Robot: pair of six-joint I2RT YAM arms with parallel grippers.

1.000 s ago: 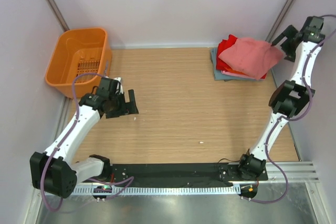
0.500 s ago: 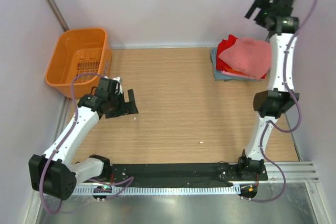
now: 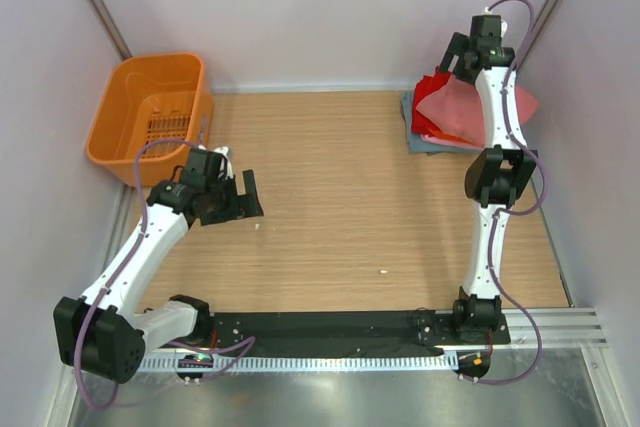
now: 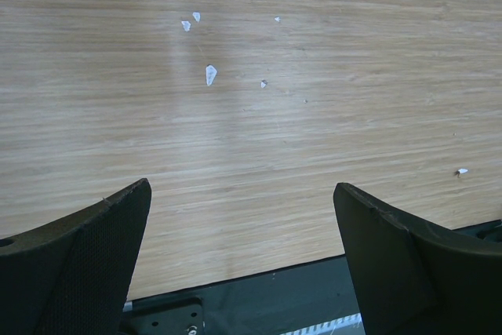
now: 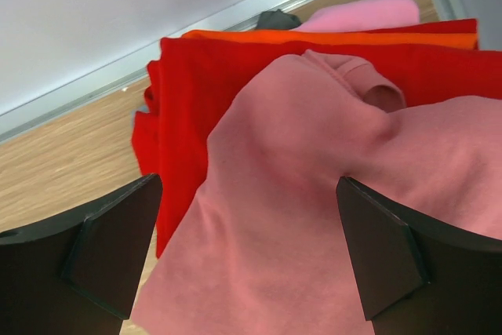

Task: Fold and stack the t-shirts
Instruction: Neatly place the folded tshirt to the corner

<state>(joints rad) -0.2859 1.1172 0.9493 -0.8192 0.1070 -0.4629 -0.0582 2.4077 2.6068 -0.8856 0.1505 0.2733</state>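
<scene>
Right tool (image 5: 251,253) hangs fingers apart over the salmon-pink t-shirt (image 5: 282,154) (topping 1 folded stack (image 5: 180,92)); left tool (image 4: 243,249) likewise gapes.

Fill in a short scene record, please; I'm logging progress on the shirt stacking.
top of stack: salmon-pink cotton t-shirt, rumpled
beneath it: bright red shirt, orange shirt, pale pink shirt, grey-blue shirt
right hand: open, above the stack, holding nothing
left hand: open, over bare wooden table
orange plastic basket: far left, no shirt seen inside
</scene>
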